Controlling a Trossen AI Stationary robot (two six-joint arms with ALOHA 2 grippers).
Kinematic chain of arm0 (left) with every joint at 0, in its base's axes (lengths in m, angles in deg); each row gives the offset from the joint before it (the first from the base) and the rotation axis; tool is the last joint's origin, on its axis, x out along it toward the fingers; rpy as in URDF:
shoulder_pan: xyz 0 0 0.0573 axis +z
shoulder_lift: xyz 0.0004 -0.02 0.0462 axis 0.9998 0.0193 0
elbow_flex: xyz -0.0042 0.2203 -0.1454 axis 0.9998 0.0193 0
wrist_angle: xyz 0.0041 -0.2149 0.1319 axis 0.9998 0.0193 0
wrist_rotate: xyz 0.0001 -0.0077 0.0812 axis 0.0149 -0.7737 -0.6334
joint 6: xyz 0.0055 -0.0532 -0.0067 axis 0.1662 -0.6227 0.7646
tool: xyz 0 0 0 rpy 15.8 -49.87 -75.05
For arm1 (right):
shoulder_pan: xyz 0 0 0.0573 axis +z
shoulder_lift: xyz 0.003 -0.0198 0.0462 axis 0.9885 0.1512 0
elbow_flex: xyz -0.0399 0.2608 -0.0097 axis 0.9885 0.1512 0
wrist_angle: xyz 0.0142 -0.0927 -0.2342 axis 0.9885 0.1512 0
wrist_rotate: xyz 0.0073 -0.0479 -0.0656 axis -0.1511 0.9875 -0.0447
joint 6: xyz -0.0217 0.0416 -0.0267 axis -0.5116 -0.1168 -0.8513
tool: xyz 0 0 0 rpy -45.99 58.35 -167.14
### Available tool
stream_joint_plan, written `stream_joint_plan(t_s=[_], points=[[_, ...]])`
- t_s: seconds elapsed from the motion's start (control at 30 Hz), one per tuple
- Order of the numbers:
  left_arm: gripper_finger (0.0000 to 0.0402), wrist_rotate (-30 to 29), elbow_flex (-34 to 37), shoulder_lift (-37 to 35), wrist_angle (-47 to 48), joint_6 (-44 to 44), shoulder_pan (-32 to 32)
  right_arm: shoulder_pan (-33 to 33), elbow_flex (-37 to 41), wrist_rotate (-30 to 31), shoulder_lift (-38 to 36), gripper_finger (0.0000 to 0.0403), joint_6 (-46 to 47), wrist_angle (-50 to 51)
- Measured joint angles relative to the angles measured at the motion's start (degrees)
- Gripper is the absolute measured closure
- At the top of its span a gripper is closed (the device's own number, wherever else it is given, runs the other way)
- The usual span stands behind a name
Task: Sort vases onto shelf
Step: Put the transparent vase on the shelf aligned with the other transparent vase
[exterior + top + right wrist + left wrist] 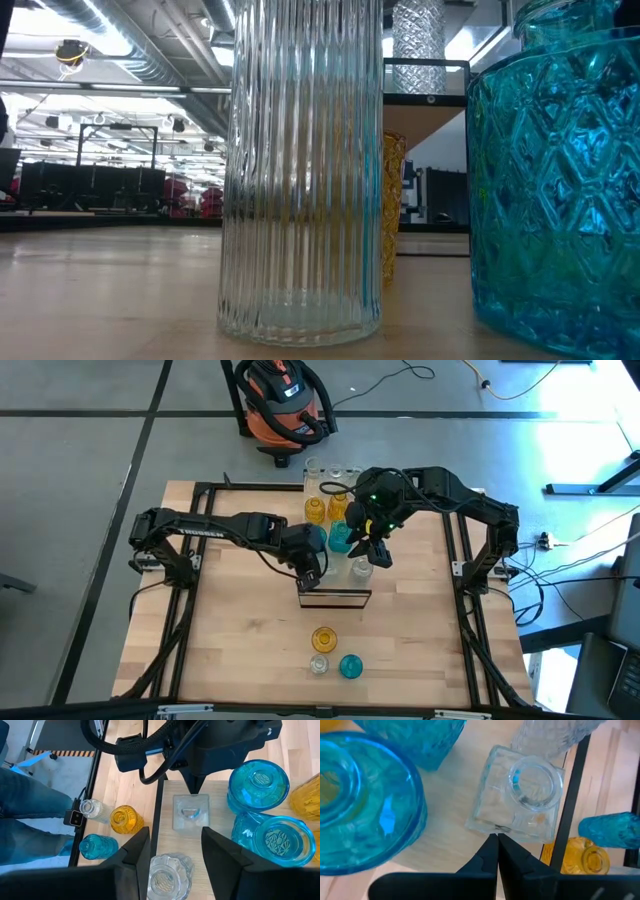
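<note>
I see the left gripper [497, 838] with its fingers pressed together, tips touching the edge of a square clear vase [517, 794] on the shelf [215, 805]. The right gripper [175, 851] hangs part open, just above a round clear vase [167, 875], holding nothing. 2 teal vases [257, 785] stand at 12 o'clock from the square one. On the table [240, 650], at 6 o'clock from the shelf, 3 vases wait: amber [323, 638], clear [319, 664], teal [350, 666].
</note>
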Motion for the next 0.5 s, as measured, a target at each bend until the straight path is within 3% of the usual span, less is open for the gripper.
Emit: stream_joint_plan(t_s=[0.5], points=[[0.0401,-0.04,0.0,0.0,-2.67,0.08,0.0,0.0,0.0,-0.01,0.0,0.026,-0.01,0.02]])
